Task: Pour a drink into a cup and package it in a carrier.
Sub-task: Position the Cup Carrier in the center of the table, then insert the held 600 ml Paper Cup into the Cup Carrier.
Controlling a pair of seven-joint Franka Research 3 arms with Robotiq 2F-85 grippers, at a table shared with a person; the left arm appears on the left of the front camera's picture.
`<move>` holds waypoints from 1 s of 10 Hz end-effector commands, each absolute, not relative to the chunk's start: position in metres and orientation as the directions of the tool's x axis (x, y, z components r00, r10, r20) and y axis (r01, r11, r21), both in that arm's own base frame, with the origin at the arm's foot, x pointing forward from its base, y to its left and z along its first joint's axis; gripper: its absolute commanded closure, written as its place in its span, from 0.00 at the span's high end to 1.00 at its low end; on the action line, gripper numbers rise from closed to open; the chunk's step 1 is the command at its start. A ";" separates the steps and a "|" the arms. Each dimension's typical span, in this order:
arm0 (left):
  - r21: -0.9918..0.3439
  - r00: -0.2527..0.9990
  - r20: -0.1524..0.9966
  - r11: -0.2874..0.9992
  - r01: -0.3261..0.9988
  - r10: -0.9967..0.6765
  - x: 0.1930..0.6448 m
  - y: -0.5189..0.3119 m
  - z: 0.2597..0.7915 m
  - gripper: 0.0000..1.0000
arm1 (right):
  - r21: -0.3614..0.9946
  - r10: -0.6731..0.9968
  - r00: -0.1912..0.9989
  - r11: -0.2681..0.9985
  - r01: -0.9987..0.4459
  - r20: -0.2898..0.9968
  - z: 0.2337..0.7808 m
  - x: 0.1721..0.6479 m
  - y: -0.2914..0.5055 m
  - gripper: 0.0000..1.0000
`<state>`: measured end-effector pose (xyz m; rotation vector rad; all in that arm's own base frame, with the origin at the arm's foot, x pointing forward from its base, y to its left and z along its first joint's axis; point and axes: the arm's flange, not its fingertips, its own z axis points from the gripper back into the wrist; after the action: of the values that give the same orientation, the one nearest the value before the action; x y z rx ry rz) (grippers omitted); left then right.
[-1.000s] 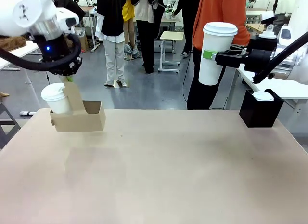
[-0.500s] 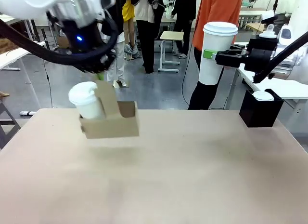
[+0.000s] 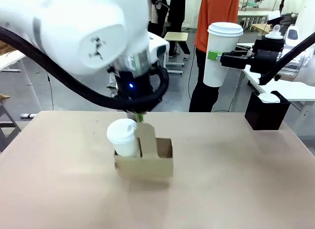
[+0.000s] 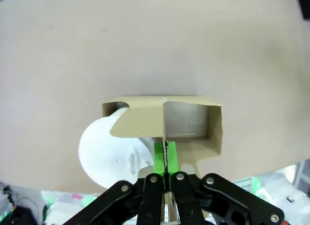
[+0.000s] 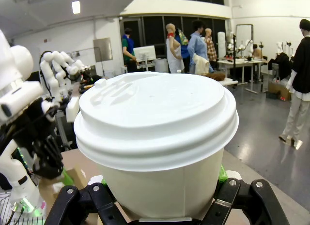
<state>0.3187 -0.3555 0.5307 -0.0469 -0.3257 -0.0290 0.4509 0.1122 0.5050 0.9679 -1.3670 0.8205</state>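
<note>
**Tall cup held high on the right, carrier gripped at mid-table**

We see the cup (image 3: 220, 51) as a tall, plain white paper cup, tapering downward and capped with a white plastic lid. In the right wrist view the lid shows a raised rim and a small moulded spout. The cup stands upright in the air, above the table's (image 3: 236, 189) far right edge and in front of a person (image 3: 216, 15) in an orange top. The right pincer (image 3: 216, 56) is clenched around the cup's middle. One green pad presses its side, and the black fingers reach in from the right.

The carrier (image 3: 147, 165) is a small brown cardboard tray with an upright centre handle. It sits near the middle of the table, well apart from the tall cup and lower than it. We cannot tell whether it rests on the table or hangs just above it. A short cup (image 3: 123, 136) with a white lid stands in its left pocket, and the right pocket shows its bare inside. The left pincer (image 4: 165, 158) comes straight down from above, its green pads pinched tight on the handle's top edge.

A black box (image 3: 266, 115) stands on the table's far right, below the tall cup.
</note>
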 end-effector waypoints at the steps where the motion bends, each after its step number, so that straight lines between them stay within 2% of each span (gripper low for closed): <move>1: -0.065 0.929 0.370 0.998 0.017 0.009 0.309 -0.361 0.517 0.02 | 0.077 -0.075 0.051 0.399 -0.914 0.996 0.508 0.451 0.115 0.81; 6: -0.012 0.949 0.314 0.999 0.039 -0.033 0.311 -0.378 0.477 0.02 | 0.077 -0.075 0.051 0.399 -0.914 0.996 0.508 0.451 0.115 0.81; 10: -0.032 0.952 0.303 0.998 0.058 -0.045 0.308 -0.371 0.488 0.02 | 0.077 -0.075 0.051 0.399 -0.914 0.996 0.508 0.451 0.115 0.81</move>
<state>0.3103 -0.3742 0.4886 -0.0438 -0.3093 -0.0617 0.4509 0.1121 0.5050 0.9681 -1.3672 0.8205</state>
